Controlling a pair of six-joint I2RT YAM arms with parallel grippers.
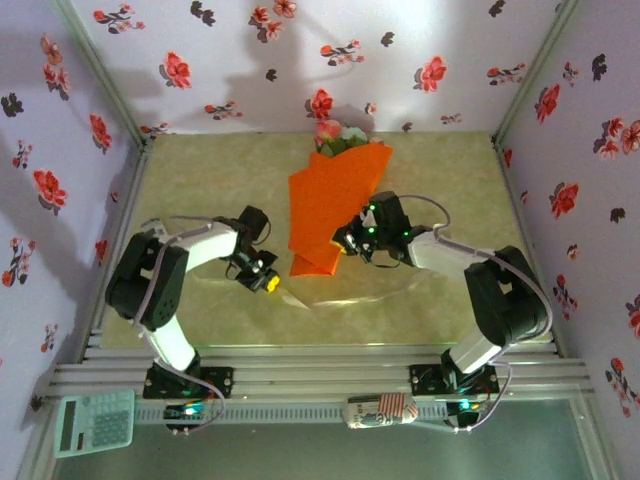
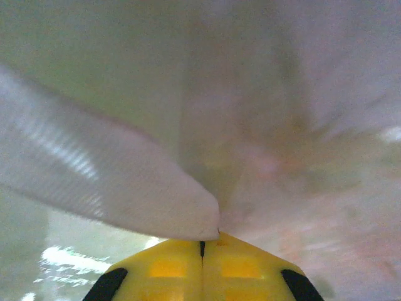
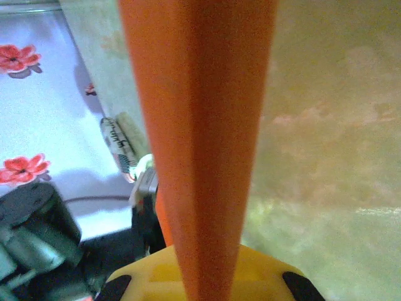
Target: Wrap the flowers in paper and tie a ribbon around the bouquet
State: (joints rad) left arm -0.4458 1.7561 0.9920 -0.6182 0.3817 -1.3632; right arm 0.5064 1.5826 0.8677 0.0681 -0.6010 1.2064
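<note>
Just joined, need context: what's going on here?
The flowers are already wrapped. The bouquet lies on the table, blooms at the far end. The right gripper is shut on the cone's orange paper near its narrow end. The left gripper is shut on the ribbon, which is not visibly around the bouquet yet.

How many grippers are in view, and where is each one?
2. The left gripper, shut on the ribbon, is just left of the narrow end of the bouquet. The right gripper, shut on the bouquet, is at its right edge.
</note>
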